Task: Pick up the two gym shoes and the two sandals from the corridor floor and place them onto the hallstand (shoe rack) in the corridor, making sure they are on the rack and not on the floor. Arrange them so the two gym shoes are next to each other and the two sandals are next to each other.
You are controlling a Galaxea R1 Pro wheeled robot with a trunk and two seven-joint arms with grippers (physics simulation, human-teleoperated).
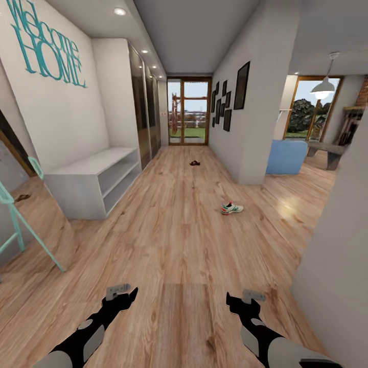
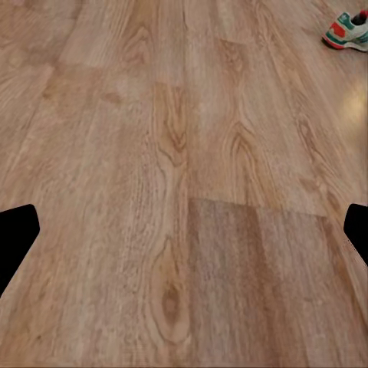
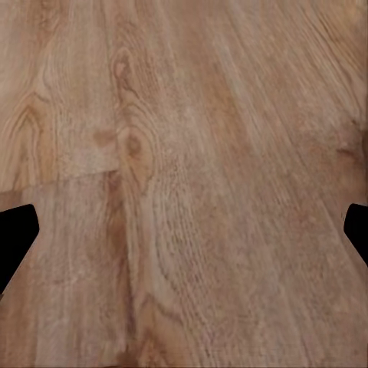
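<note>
Facing down the corridor, the robot holds both arms low and forward over the corridor floor [image 1: 184, 240], which looks like a carrying-free travel pose. The left gripper [image 1: 122, 292] and right gripper [image 1: 244, 297] each hang with fingers spread wide apart and nothing between them, ready for a pick. One gym shoe [image 1: 231, 208] lies on the planks ahead to the right, well apart from the grippers. A sandal [image 1: 194, 163] sits far down the hall. The hallstand [image 1: 94, 180] stands against the left wall, its shelves apparently bare, so no shoe seems placed yet.
</note>
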